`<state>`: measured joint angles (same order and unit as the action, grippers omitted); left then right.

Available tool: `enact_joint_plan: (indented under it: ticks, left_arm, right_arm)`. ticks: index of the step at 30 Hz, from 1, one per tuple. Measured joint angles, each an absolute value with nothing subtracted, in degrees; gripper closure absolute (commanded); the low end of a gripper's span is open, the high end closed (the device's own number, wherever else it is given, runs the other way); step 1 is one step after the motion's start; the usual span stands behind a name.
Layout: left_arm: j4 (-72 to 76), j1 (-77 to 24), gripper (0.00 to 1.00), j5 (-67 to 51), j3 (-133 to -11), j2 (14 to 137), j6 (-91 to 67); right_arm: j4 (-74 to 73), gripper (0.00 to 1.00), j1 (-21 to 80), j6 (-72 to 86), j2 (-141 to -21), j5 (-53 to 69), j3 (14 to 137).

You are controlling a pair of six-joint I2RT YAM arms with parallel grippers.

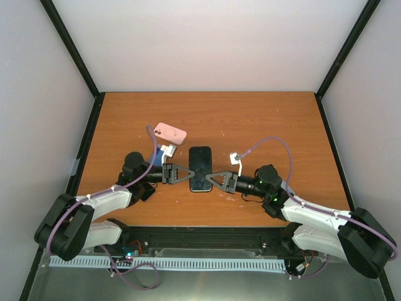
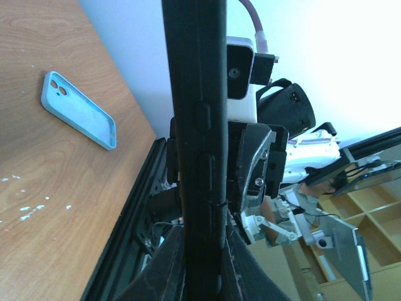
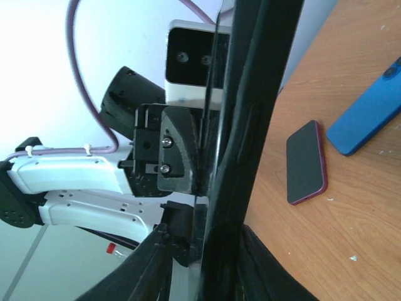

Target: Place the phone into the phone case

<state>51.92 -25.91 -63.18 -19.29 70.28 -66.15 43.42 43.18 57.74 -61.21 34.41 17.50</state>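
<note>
Black phone between left pincer, right pincer.

counted two grippers: left gripper and right gripper. one tabletop. there was one black phone. top view had one pink case toward the far edge. left wrist view had one light blue case. right wrist view had one blue case and one dark slab with a red rim. couldn't tell which repeated across views.

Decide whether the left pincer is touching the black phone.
Touching. The left wrist view shows the left pincer shut on the black phone, fingers against both faces.
</note>
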Motion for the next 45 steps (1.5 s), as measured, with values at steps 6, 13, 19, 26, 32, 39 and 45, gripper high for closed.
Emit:
enact_joint_plan:
  ticks: [6,13,19,26,32,39,45]
  left_arm:
    - [49.3,-26.0,1.0,-63.9,-19.2,68.9,-64.8]
    - [40.8,-26.0,1.0,-67.4,-20.1,65.0,-59.5]
    - [33.3,-26.1,1.0,-70.7,-22.9,60.8,-54.2]
    - [28.9,-26.3,1.0,-72.4,-23.4,59.2,-50.8]
    - [27.8,-26.4,1.0,-73.1,-23.8,59.3,-49.9]
    - [24.9,-26.5,1.0,-73.1,-24.3,59.3,-48.1]
    - [15.4,-26.5,1.0,-71.5,-28.6,60.1,-42.3]
  right_arm:
    - [36.9,0.41,43.4,55.4,-56.0,33.4,18.3]
    - [24.1,0.32,43.4,53.1,-51.7,30.6,24.3]
    - [14.1,0.22,43.4,51.5,-50.6,28.2,30.5]
    - [8.6,0.29,43.4,49.5,-51.7,27.6,37.3]
    - [7.3,0.35,43.3,49.0,-54.0,28.1,39.0]
    - [5.9,0.72,43.2,47.9,-55.3,28.1,39.4]
    - [4.0,0.97,42.7,45.7,-54.6,25.2,39.7]
